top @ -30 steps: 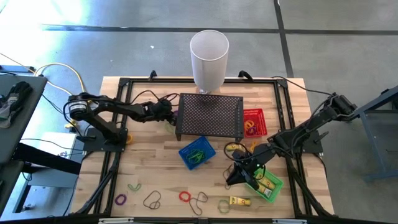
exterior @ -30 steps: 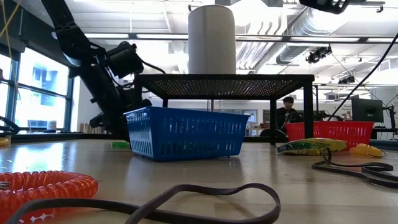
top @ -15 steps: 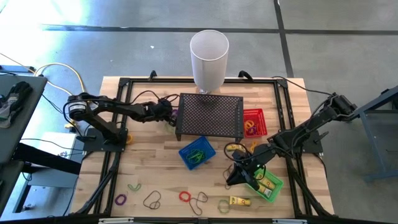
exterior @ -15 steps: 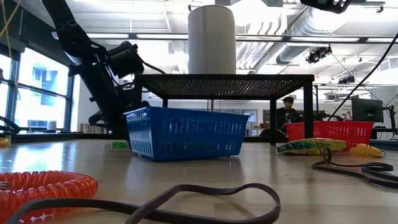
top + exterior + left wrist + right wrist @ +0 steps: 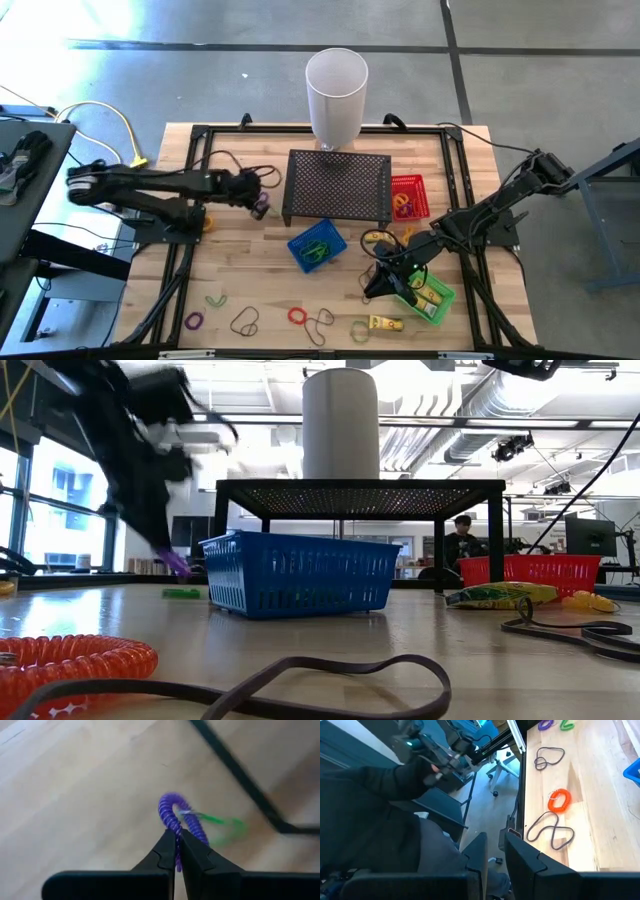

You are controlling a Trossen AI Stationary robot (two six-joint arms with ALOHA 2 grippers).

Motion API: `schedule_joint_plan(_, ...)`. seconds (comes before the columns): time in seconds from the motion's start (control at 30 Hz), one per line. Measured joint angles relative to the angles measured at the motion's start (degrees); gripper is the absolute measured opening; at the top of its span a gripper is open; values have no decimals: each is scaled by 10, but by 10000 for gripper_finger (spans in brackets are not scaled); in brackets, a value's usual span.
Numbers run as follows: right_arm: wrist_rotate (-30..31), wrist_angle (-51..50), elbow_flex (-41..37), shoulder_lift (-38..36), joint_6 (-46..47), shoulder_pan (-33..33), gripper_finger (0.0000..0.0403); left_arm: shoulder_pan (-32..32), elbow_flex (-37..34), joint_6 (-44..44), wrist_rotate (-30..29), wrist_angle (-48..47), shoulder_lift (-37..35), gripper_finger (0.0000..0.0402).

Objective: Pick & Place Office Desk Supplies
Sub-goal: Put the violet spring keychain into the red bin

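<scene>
My left gripper (image 5: 255, 203) is shut on a purple coil loop (image 5: 172, 807), left of the black mesh stand (image 5: 338, 186). A green band (image 5: 225, 826) lies on the wood beyond it. Loose loops lie flat along the near edge: green (image 5: 215, 299), purple (image 5: 194, 321), dark (image 5: 245, 322), an orange coil (image 5: 297, 316), olive (image 5: 360, 330). A yellow piece (image 5: 386, 323) lies beside them. My right gripper (image 5: 377, 289) stands beside the green basket (image 5: 430, 297), open by a narrow gap (image 5: 495, 857) with nothing in it. My left gripper pinches one side of the purple coil loop (image 5: 175, 836) between its two fingertips. The fingers come slanting down from the table's left. The rest of the loop sticks out beyond the fingertips and hangs clear of the table (image 5: 176, 563).
A blue basket (image 5: 317, 247) with green bands stands near the middle, and a red basket (image 5: 408, 195) right of the stand. The tall white cylinder (image 5: 336, 95) is at the far edge. Yellow pieces (image 5: 378, 238) lie near the right arm. A person (image 5: 462, 540) sits in the room behind.
My left gripper has shut on the purple coil beside the stand's left end. It has then drawn back toward the table's left and near edge and gone up, lifting the coil clear. The green band has stayed on the table.
</scene>
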Motion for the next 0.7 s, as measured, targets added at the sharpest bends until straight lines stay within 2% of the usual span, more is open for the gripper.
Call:
schedule_joint_plan(0.17, 5, 13, 0, 0, -14, 0, 52, -96, 36, -85, -3, -87, -125, 2)
schedule_joint_plan(0.3, 16, 14, 0, 0, -19, 0, 52, -186, 61, -142, -12, -69, -203, 1)
schedule_joint_plan(0.4, 27, 17, 0, 0, -26, 0, 52, -256, 66, -139, -16, 4, -235, 1)
schedule_joint_plan(0.5, 59, 29, 0, 0, -44, 1, 52, -322, 66, -100, -33, 106, -237, 1)
schedule_joint_plan(0.7, 93, 51, 0, 7, -60, -2, 52, -418, 66, 34, -85, 282, -172, 1)
